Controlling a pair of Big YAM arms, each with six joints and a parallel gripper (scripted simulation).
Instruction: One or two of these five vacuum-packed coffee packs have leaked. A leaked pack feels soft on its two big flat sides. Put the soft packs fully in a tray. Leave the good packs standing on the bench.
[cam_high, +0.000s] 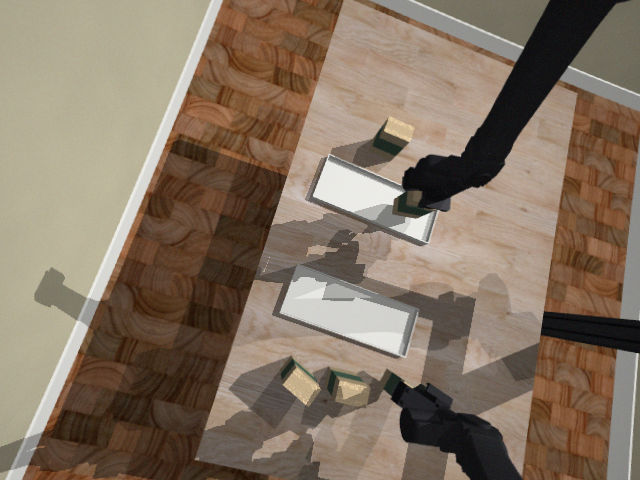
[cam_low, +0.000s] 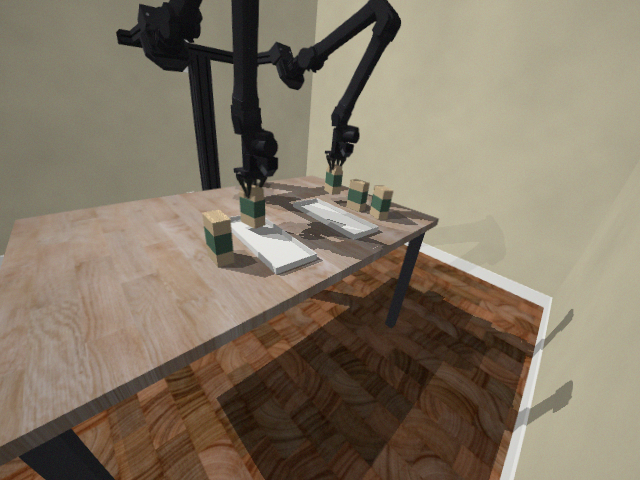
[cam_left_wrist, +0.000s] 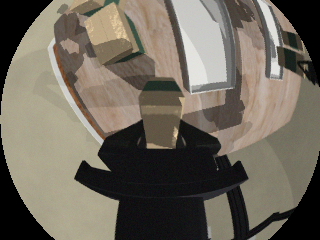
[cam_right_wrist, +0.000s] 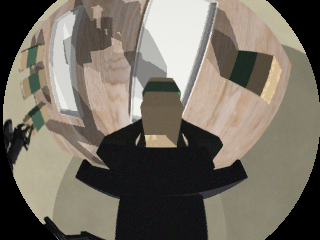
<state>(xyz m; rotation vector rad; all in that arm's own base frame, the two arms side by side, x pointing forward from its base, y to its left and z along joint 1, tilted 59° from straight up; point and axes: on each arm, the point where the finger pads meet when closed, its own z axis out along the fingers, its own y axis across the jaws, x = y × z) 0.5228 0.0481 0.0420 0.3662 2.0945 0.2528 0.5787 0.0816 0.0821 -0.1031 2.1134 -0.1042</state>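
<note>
nearest stands a lone pack (cam_high: 393, 135) (cam_low: 218, 237) (cam_left_wrist: 291, 40) (cam_right_wrist: 251, 75), with the near tray (cam_high: 346, 188) (cam_low: 286, 253) (cam_left_wrist: 274, 50) (cam_right_wrist: 175, 25) at its three o'clock and the right hand (cam_high: 421, 198) (cam_low: 252, 188) (cam_left_wrist: 304, 67) (cam_right_wrist: 161, 119), partly open, gripping the second pack (cam_high: 408, 204) (cam_low: 252, 208) (cam_left_wrist: 287, 59) (cam_right_wrist: 161, 112) over that tray. beyond the far tray (cam_high: 351, 315) (cam_low: 336, 217) (cam_left_wrist: 205, 50) (cam_right_wrist: 62, 65), the left hand (cam_high: 403, 391) (cam_low: 334, 164) (cam_left_wrist: 161, 119) (cam_right_wrist: 31, 123) (also partly open) clasps another pack (cam_high: 392, 383) (cam_low: 333, 180) (cam_left_wrist: 161, 112) (cam_right_wrist: 37, 119), the middle pack (cam_high: 351, 390) (cam_low: 357, 195) (cam_left_wrist: 112, 35) (cam_right_wrist: 34, 84) and end pack (cam_high: 299, 384) (cam_low: 381, 202) (cam_left_wrist: 92, 6) (cam_right_wrist: 31, 57) upright at its four o'clock.
</note>
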